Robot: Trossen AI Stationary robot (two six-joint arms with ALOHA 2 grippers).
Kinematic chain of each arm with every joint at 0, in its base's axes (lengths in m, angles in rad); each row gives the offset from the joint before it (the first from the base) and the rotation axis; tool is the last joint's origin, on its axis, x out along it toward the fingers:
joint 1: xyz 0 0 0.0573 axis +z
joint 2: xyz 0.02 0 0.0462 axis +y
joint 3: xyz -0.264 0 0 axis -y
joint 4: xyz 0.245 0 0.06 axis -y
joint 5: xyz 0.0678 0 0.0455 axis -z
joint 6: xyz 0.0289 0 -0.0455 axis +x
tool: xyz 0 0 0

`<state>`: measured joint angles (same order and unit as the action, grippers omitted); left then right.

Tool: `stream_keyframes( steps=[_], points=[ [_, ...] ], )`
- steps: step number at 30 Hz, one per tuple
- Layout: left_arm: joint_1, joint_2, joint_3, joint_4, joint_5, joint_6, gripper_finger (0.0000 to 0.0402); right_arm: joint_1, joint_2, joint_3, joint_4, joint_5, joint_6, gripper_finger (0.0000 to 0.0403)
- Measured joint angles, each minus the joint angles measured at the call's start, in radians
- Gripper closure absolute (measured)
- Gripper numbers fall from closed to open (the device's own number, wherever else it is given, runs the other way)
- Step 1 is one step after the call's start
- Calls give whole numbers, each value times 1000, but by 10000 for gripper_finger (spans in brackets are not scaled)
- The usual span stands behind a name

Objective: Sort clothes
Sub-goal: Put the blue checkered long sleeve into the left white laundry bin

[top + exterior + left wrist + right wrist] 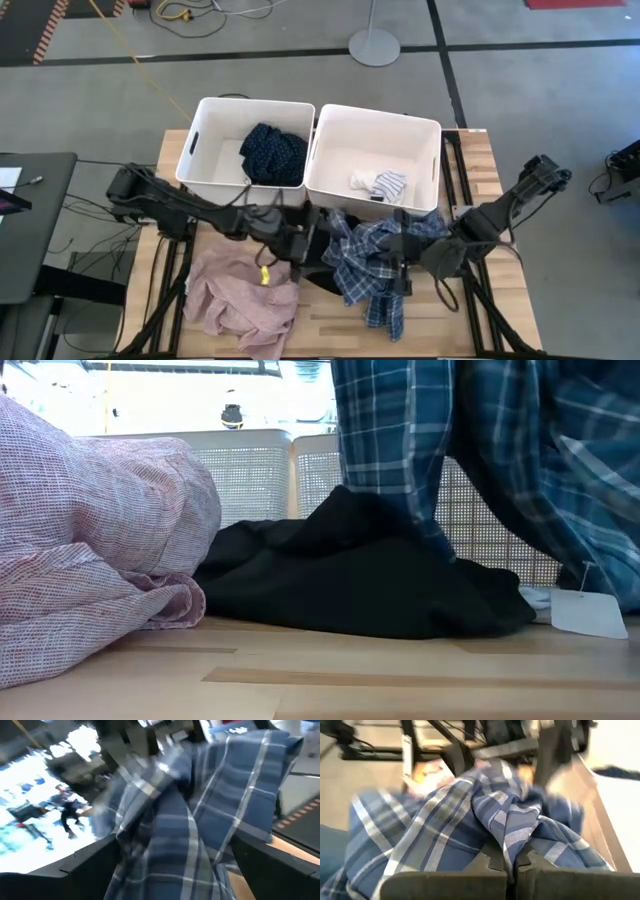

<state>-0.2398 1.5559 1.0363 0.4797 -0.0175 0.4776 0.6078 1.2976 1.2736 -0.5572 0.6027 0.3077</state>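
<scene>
The blue-white plaid shirt (372, 262) hangs lifted in the middle of the table between my two grippers; it also shows in the low view (400, 440). My right gripper (402, 256) is shut on it. My left gripper (312, 240) is open, with shirt cloth between its fingers. The black garment (360, 580) lies on the table under the shirt. The dusty-pink garment (245, 295) lies at the near left. The navy dotted garment (272, 152) lies in the left bin, and the white and striped socks (380, 183) in the right bin. My left gripper (175, 855) has a bunched fold of the plaid shirt (170, 835) lying between its spread fingers (75, 865); the cloth reaches both fingers. I cannot tell whether they press it. My right gripper (510, 862) pinches a bunched fold of the plaid shirt (512, 832) between its two fingers. The cloth spreads out beyond the fingertips, in several layers.
Two white plastic bins (200, 140) (430, 150) stand side by side along the far edge; they show behind the clothes in the low view (260, 470). A white tag (585, 610) hangs from the shirt near the table. Bare wood lies along the near edge.
</scene>
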Motion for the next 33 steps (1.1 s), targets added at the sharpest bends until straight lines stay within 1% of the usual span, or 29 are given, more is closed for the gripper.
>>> stream_keyframes(
  steps=[6, 9, 13, 15, 17, 19, 22, 25, 26, 27, 29, 33],
  points=[
    [20, 125, 121, -35, 22, -10, 21, -43, 0, 0, 99, -93, -102, 403],
    [25, 174, 168, -24, 68, -16, 21, -58, 0, 0, 121, -130, -135, 403],
    [26, 221, 230, -20, 92, -19, 25, -66, 0, 0, 119, -142, -151, 403],
    [26, 229, 246, -22, 92, -12, 40, -66, 0, 0, 119, -142, -158, 403],
    [27, 230, 258, -22, 102, -2, 71, -64, 0, 0, 122, -141, -161, 403],
    [28, 230, 261, -4, 117, 1, 122, -64, 0, 1, 127, -142, -166, 403],
    [30, 230, 267, 3, 118, 18, 226, -51, 0, 1, 130, -141, -177, 399],
    [33, 230, 270, 1, 122, 36, 345, -42, 0, 1, 131, -138, -175, 388],
    [33, 230, 270, 0, 127, 41, 369, -38, 0, 1, 131, -136, -169, 383],
    [33, 230, 270, -2, 130, 41, 377, -34, 0, 1, 129, -134, -160, 376],
    [33, 230, 270, -2, 130, 43, 378, -24, 0, 1, 125, -131, -143, 361],
    [33, 192, 270, -40, 93, 75, 378, -2, -2, 2, 109, -120, -100, 327]
  ],
)
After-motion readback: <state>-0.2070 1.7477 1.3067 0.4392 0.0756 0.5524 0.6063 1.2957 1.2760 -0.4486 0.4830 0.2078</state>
